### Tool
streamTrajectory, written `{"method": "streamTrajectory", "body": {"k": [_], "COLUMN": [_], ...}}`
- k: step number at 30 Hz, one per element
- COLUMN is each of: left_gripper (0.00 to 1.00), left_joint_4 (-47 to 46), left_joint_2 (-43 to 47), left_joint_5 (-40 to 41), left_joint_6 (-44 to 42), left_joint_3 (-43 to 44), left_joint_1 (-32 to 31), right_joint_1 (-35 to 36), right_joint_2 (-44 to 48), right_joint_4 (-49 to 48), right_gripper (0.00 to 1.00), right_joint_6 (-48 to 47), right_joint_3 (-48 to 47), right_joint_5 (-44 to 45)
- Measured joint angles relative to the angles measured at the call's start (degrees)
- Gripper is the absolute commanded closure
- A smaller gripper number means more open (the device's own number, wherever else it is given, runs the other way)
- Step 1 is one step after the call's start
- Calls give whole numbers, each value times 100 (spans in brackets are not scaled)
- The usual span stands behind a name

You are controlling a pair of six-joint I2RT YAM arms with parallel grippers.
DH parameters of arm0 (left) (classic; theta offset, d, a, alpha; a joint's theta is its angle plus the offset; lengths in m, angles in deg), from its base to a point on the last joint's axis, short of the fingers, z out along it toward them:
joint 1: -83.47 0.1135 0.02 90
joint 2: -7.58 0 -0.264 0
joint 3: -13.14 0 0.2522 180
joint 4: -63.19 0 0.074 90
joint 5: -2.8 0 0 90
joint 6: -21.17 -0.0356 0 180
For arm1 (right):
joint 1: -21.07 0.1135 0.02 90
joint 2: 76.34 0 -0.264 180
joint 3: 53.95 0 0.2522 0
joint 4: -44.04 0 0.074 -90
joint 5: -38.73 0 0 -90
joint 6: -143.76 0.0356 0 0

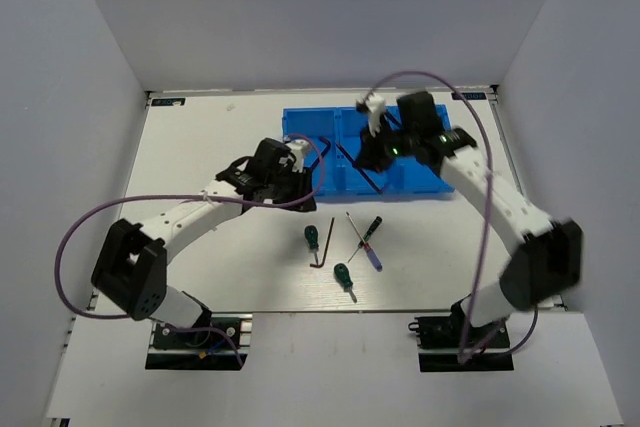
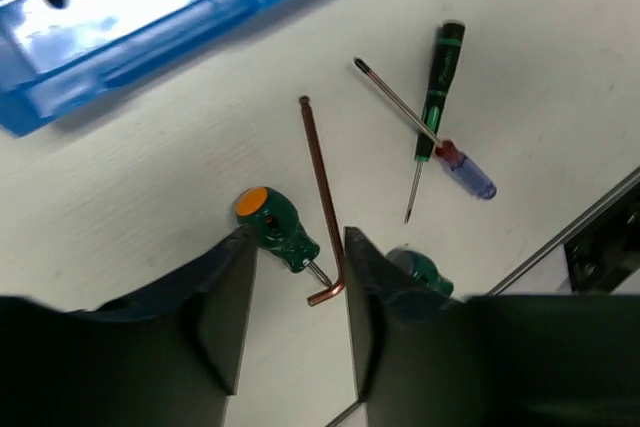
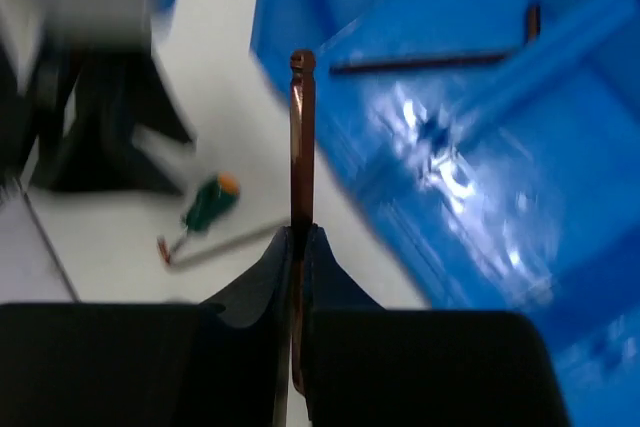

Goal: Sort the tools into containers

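**Right arm carries a hex key to the tray while the left lines up on a screwdriver**

The right jaws are pressed together on the held hex key (image 3: 301, 137), pinching its lower shank so the long leg stands straight out ahead of them. Its ball tip hangs past the near wall of the blue tray (image 3: 520, 207). The wrist view is blurred. A second hex key (image 3: 430, 59) already lies in a compartment beyond, which looks like the proper home for this one.

To do the drop well, I would take the whole key past the wall and over that compartment. Then bring it low and let go only when no part overhangs a divider, because a key this long could catch and tip out.

The left jaws are spread, with nothing between them. Just ahead of them a stubby green screwdriver (image 2: 275, 232) lies on the counter (image 1: 200, 137), touching a loose hex key (image 2: 322, 197). Two crossed slim screwdrivers (image 2: 437, 87) lie farther off. Closing squarely on the handle alone should leave the loose key undisturbed.
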Motion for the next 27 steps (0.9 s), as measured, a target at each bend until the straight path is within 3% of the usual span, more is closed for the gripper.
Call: {"method": "streamTrajectory", "body": {"k": [6, 10, 12, 15, 16, 18, 20, 27], "left_gripper": [45, 45, 45, 45, 45, 45, 45, 46], "left_joint_4": [-138, -470, -584, -688, -732, -774, -807, -782], "left_joint_2": [-363, -315, -315, -385, -452, -684, -984, -1670], "left_joint_5": [17, 133, 225, 343, 380, 455, 520, 719], "left_joint_6": [-13, 76, 122, 186, 201, 208, 201, 133], "left_joint_3": [15, -339, -487, -503, -476, -334, -144, 122], "left_joint_1": [-507, -673, -748, -881, -935, -1047, -1150, -1377], "right_joint_1": [269, 367, 391, 402, 404, 398, 376, -59], "right_joint_2": [-2881, -4030, -4264, -4459, -4509, -4559, -4546, -3803], "right_joint_4": [-157, -323, -428, -476, -481, -472, -505, -649], "right_gripper": [100, 100, 98, 78, 63, 53, 49, 51], "right_joint_6": [1073, 1965, 2249, 2540, 2594, 2684, 2745, 3322], "right_joint_3": [-2933, -4238, -4378, -4389, -4389, -4387, -4341, -3617], "right_joint_5": [-260, -195, -125, 46, 90, 166, 181, -127]}}
